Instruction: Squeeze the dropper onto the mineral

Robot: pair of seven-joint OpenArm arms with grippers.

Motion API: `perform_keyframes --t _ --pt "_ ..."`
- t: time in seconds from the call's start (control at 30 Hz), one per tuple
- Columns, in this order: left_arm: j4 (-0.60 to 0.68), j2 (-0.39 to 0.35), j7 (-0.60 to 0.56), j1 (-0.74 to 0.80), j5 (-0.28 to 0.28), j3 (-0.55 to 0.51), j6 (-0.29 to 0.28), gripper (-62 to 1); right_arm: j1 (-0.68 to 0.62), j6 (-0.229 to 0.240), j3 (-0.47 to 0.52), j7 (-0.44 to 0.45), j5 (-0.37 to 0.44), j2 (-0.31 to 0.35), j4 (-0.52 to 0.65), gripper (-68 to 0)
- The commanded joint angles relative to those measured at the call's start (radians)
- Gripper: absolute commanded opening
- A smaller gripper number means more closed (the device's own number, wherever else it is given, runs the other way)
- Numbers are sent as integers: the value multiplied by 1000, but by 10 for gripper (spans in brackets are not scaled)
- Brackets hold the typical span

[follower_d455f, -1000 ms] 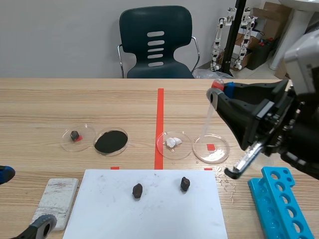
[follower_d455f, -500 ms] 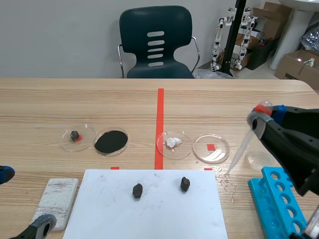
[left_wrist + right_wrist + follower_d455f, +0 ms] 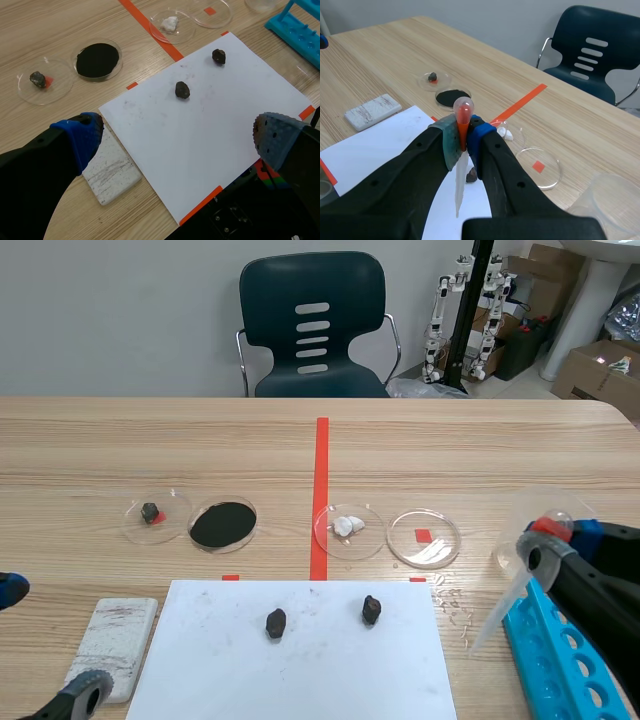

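My right gripper (image 3: 548,540) is shut on a clear dropper (image 3: 498,608) with a reddish bulb (image 3: 463,107); it hangs tilted by the table's near right edge, tip toward the white paper (image 3: 290,660). Two dark minerals (image 3: 276,622) (image 3: 371,610) lie on that paper, well left of the tip. In the right wrist view the fingers clamp the dropper's neck (image 3: 463,137), and one mineral (image 3: 470,175) peeks out behind them. My left gripper (image 3: 180,137) is open to the left of the paper, holding nothing, with both minerals (image 3: 182,90) (image 3: 218,56) ahead of it.
A blue tube rack (image 3: 560,665) sits under the right arm, with a clear cup (image 3: 515,545) beside it. Several petri dishes stand in a row: empty, white lump (image 3: 348,530), black powder (image 3: 222,525), dark rock (image 3: 156,517). A white tile (image 3: 113,632) lies left of the paper.
The right arm has carried the dropper from above the empty dish to the right and down toward the near edge by the rack. The left arm has not moved.
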Motion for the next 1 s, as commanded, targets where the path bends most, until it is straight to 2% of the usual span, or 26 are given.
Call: perform_keyframes --t 0.0,0.97 --pt "8 7 -17 -3 -10 -1 -2 14 -13 8 6 15 14 -3 17 -664" --pt "8 7 -17 -3 -10 -1 -2 14 -44 8 6 14 14 -2 32 -664"
